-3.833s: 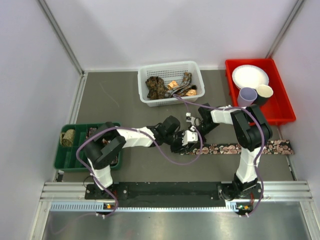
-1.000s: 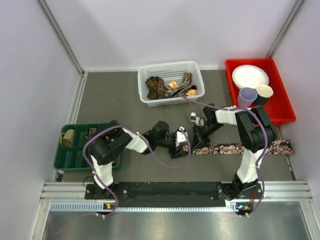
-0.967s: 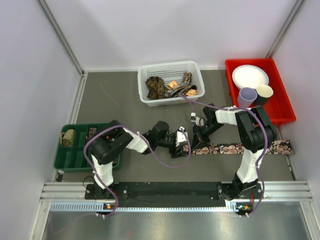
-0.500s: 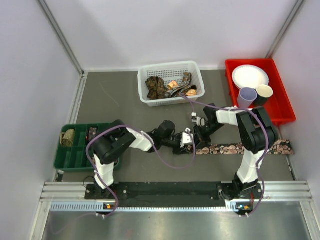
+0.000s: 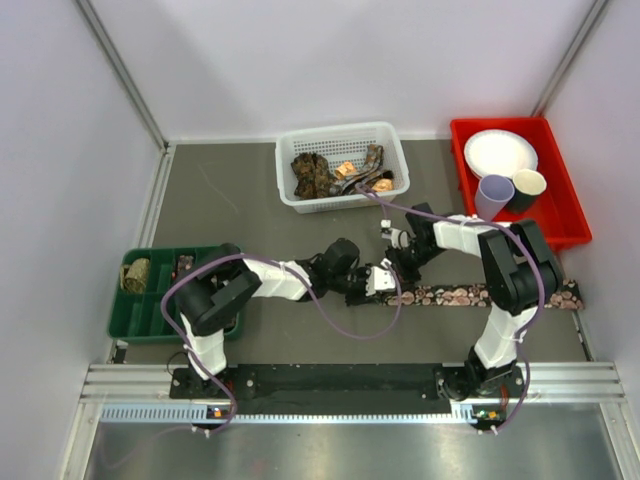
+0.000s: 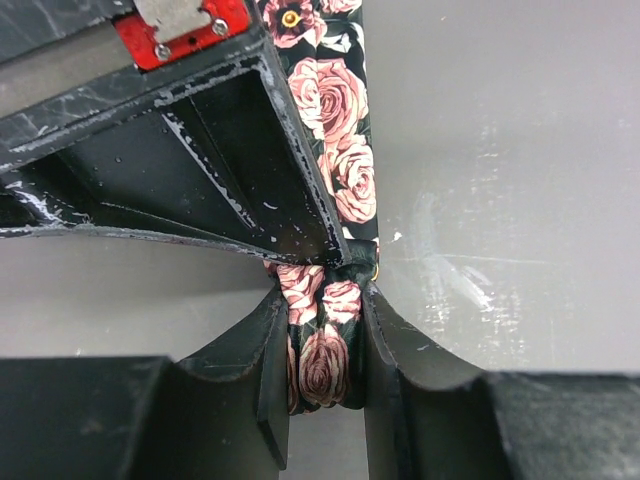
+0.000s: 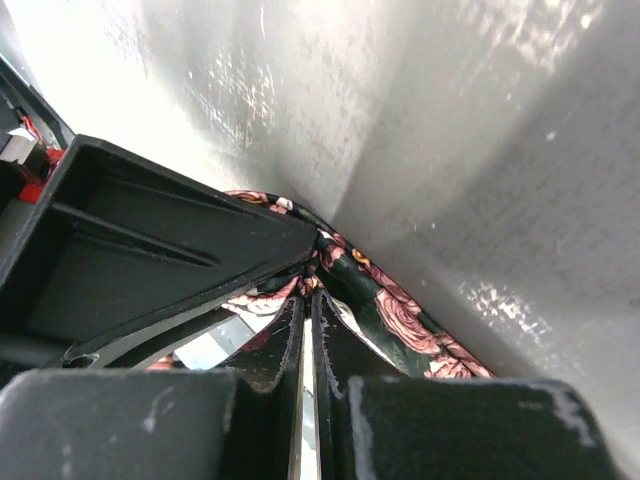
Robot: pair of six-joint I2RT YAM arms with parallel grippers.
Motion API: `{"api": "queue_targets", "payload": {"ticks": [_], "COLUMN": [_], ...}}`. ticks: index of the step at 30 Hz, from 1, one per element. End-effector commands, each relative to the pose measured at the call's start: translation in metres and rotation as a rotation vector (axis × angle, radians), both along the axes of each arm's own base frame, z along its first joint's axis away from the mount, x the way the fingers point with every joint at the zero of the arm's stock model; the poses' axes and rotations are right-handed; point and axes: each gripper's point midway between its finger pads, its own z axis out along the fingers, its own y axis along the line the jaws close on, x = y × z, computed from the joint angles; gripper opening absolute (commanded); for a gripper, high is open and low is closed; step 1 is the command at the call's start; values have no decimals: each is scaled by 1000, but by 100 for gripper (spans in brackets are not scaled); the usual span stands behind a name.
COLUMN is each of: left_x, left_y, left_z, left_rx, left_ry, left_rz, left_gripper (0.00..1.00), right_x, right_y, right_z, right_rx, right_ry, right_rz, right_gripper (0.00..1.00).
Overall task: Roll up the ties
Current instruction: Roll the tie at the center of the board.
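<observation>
A dark tie (image 5: 480, 295) with pink roses lies flat across the table, running right from both grippers. Its left end is folded into a small roll (image 6: 325, 360). My left gripper (image 6: 323, 296) (image 5: 383, 280) is shut on that roll, one finger pressing each side. My right gripper (image 7: 308, 292) (image 5: 402, 268) is shut, and its tips touch the fold of the tie (image 7: 400, 305) from behind. I cannot tell whether cloth is pinched between them. More ties (image 5: 335, 172) lie heaped in the white basket (image 5: 290, 195). Several rolled ties sit in the green tray (image 5: 160, 325).
A red bin (image 5: 560, 225) at the back right holds a white plate (image 5: 500, 153) and two cups (image 5: 495, 192). The right arm's finger (image 6: 200, 150) crowds the left wrist view. Walls close in on both sides.
My left gripper moved right to the tie's left end and closed on the roll. The right gripper stayed shut at that end, hardly moving.
</observation>
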Motion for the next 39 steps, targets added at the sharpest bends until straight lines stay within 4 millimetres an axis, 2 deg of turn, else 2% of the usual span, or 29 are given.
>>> {"api": "queue_targets", "payload": {"ticks": [1,2,4,5,6,10,12,16,17,20,24,25,26,28,29,32,38,39], "left_x": [-7,-10,-13,-13,-14,-15,-9,-3,-6,-5,-2,-1,4,3,5,3,0,-1], "left_y": [64,69,72,70,69,63,63,50,47,42,29,27,20,16,11,7,3,2], "left_z": [-50,-51,-50,-45,-43,-27,-16,11,21,31,34,27,35,28,32,24,13,10], "left_rx": [312,342,347,332,329,260,208,-11,-71,-176,-248,-249,-299,-319,-349,-361,-377,-373], "left_ry": [64,80,86,77,82,127,136,141,144,101,126,141,118,158,141,168,162,163], "left_rz": [104,101,88,83,80,92,124,120,95,76,76,82,78,81,75,71,32,27], "left_gripper": [9,9,20,27,39,57,60,65,66,69,71,72,73,73,73,68,49,43], "right_x": [15,15,18,17,17,15,15,16,15,15,13,13,12,12,11,11,10,10], "right_y": [2,4,5,4,5,-2,-6,-8,-8,-10,-11,-11,-12,-13,-13,-13,-14,-13], "right_z": [-4,-8,-13,-18,-21,-33,-37,-41,-42,-44,-47,-48,-49,-51,-53,-56,-58,-58], "right_rx": [-17,-23,-33,-50,-57,-111,-139,-155,-158,-166,-173,-175,-177,-181,-183,-186,-191,-189], "right_ry": [-76,-70,-75,-62,-62,-55,-54,-54,-49,-47,-38,-38,-37,-36,-31,-21,-8,-9], "right_rz": [19,22,19,14,17,20,20,19,20,25,31,32,33,37,38,35,39,39], "right_gripper": [0,0,0,0,0,0,0,0,0,0,0,0,0,0,0,0,0,0]}}
